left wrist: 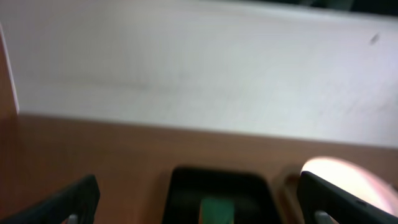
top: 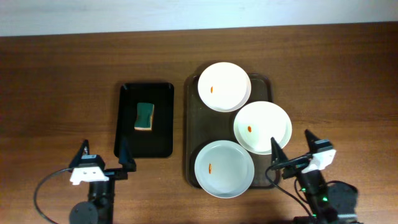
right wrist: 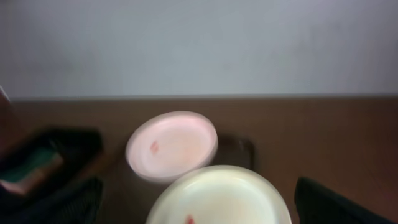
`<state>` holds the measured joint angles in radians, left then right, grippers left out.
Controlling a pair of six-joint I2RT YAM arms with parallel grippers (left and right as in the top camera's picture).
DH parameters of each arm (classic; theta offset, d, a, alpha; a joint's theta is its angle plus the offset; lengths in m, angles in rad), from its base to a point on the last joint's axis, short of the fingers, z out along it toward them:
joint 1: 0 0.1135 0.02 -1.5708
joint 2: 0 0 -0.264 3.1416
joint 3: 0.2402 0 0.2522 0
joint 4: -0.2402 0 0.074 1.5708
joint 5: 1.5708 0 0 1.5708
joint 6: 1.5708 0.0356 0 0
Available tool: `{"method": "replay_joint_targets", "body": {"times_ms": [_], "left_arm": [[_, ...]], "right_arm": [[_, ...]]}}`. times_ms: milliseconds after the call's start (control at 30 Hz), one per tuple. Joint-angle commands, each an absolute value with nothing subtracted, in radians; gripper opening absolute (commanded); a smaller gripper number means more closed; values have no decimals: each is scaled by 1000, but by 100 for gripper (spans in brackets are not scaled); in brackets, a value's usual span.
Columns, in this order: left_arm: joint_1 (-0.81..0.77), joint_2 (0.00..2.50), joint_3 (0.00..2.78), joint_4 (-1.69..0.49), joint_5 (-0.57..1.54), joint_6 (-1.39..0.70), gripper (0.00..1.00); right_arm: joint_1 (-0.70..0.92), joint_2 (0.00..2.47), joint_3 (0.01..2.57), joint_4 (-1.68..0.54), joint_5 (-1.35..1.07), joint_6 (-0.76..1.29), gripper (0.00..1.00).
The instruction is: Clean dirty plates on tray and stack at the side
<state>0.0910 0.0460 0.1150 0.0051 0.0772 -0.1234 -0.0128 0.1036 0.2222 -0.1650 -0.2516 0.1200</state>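
Note:
Three white plates lie on the dark brown tray (top: pixel 193 130), each with a small orange-red smear: a far plate (top: pixel 224 86), a middle-right plate (top: pixel 262 127) and a near plate (top: pixel 224 168). My left gripper (top: pixel 104 157) is open and empty at the near left, in front of the black sponge tray. My right gripper (top: pixel 292 149) is open and empty at the near right, beside the tray's right corner. The right wrist view shows the middle plate (right wrist: pixel 221 196) close below and the far plate (right wrist: pixel 172 145) behind it.
A small black tray (top: pixel 161 118) left of the brown tray holds a green and yellow sponge (top: pixel 145 116). It shows blurred in the left wrist view (left wrist: pixel 216 210). Bare wooden table lies all around, with a white wall at the back.

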Motion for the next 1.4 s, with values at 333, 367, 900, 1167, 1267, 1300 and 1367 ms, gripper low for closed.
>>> {"method": "replay_joint_targets", "body": {"times_ms": [333,367,900,1167,1267,1300,1367], "left_arm": [[76,1289,1319,-883,368,-118,100],[75,1343,1319,-888,359,-118,100],[-92,2061,1317,-696,64,-117,0],[-89,1866,1472,-984,64,-118,66],[-97,1901,1377,-934,64,-118,68],[-103,1909,1348,-912,64,-118,67],[-124,1927,1237,-820,64,-118,64]], "right_arm": [[0,1309,1377,-963,-392,162,98],[23,1378,1377,-963,-384,127,98],[140,1742,1377,-860,-258,87,84],[139,1742,1377,-904,-258,86,89],[139,1742,1377,-905,-258,86,90],[139,1742,1377,-905,-258,86,89],[139,1742,1377,-912,-258,86,90]]}}
